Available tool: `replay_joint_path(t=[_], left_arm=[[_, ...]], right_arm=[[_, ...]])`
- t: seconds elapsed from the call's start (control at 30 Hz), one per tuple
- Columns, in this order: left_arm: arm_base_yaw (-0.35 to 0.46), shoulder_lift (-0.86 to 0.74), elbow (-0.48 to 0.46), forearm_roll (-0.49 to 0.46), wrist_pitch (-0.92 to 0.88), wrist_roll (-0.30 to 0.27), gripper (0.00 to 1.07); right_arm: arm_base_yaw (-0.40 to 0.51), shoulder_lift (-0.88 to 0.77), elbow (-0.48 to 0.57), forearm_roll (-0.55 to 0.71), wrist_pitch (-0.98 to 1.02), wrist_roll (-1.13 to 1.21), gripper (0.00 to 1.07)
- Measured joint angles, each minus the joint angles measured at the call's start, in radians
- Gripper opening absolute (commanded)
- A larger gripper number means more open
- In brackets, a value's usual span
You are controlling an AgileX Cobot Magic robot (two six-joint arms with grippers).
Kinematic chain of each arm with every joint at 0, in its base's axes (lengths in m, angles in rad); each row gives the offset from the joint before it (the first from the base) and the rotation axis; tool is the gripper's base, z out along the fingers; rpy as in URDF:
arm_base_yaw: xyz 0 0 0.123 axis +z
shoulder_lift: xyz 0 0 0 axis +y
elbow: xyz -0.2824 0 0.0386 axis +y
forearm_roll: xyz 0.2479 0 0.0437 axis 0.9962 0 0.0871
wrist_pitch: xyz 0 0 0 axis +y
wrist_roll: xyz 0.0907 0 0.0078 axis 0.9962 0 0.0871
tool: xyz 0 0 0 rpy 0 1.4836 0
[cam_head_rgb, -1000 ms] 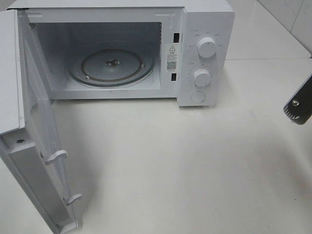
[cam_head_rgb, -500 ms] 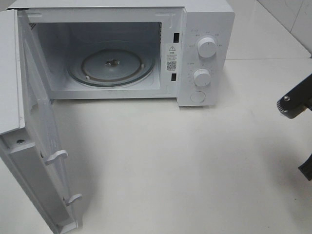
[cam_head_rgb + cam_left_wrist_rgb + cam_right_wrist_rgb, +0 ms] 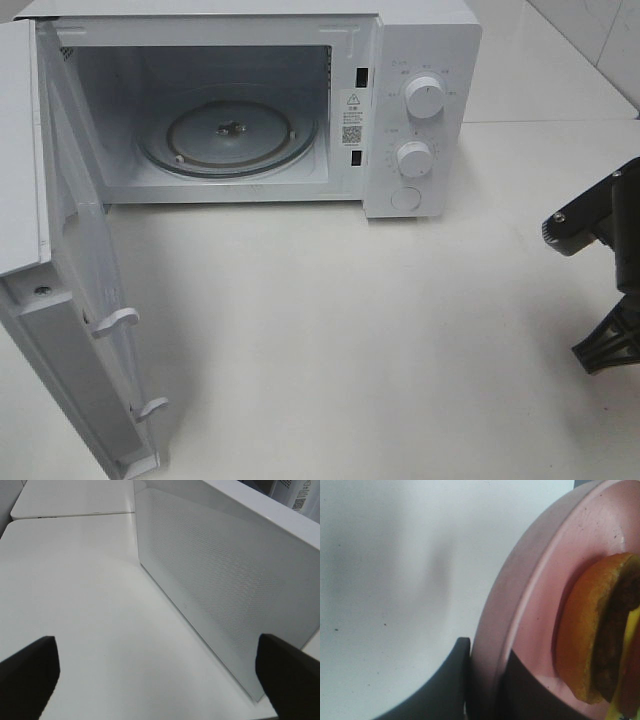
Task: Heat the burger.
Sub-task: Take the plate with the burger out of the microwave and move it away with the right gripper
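1. The burger [image 3: 585, 635] sits on a pink plate [image 3: 520, 610]. Only the right wrist view shows them. You can see an orange-brown bun and a dark patty layer. The rest is cut off.

2. The burger is made of stacked layers. It looks soft and tall, so I think it could tip or slide if the plate tilts. Squeezing it would squash it. It is better to carry it by the plate.

3. The plate looks hard and smooth, maybe a bit slippery. Its rim is the good place to hold.

4. The right gripper [image 3: 482, 680] is nearly closed and pinches the plate rim, one finger [image 3: 447, 680] outside and one inside. In the high view this arm [image 3: 600, 270] is at the 3 o'clock edge, and the plate is out of that picture.

5. The microwave [image 3: 420, 100] stands at 12 o'clock on the white worktop [image 3: 350, 330]. Its door [image 3: 70, 300] swings wide open toward 8 o'clock. The glass turntable [image 3: 230, 135] inside has nothing on it.

6. The left gripper [image 3: 160, 675] is spread wide and holds nothing. It is near the outer side of the door.

7. I think the plate must go in flat and slow, so the burger stays up.
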Motion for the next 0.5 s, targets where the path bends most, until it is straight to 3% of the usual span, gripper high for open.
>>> replay_joint_path(t=[0.5], left_arm=[[0.000,0.000,0.000,0.000,0.000,0.000,1.00]], right_arm=[[-0.005,0.213,-0.005,-0.058,-0.164,0.171,0.04]])
